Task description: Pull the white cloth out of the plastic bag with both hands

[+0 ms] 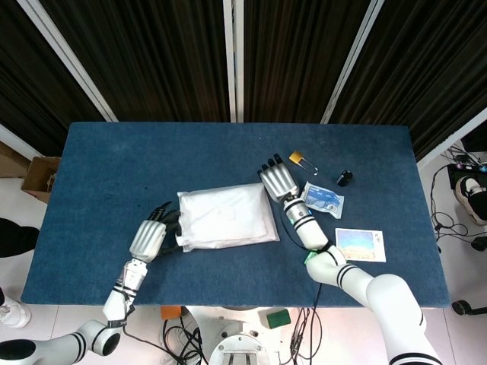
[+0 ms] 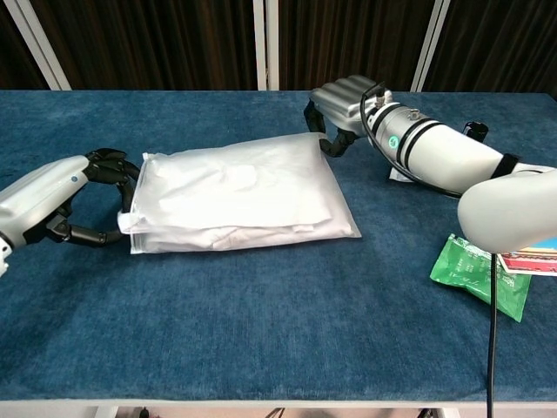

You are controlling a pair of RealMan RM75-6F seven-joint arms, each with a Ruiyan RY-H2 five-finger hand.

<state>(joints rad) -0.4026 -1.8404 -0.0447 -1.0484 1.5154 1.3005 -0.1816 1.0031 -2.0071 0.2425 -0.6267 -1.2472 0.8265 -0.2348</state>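
Observation:
The clear plastic bag lies flat on the blue table with the folded white cloth mostly inside it. Its mouth faces my left hand. That hand curls around the bag's left edge, with dark fingertips on the white cloth poking out of the mouth and the thumb low by the near corner. My right hand sits at the bag's far right corner. Its fingers are bent down beside the corner and hold it between them.
Right of the bag lie a white-blue packet, a picture card, a green pouch, a yellow clip and a small black object. A black cable hangs from my right arm at the table's front right.

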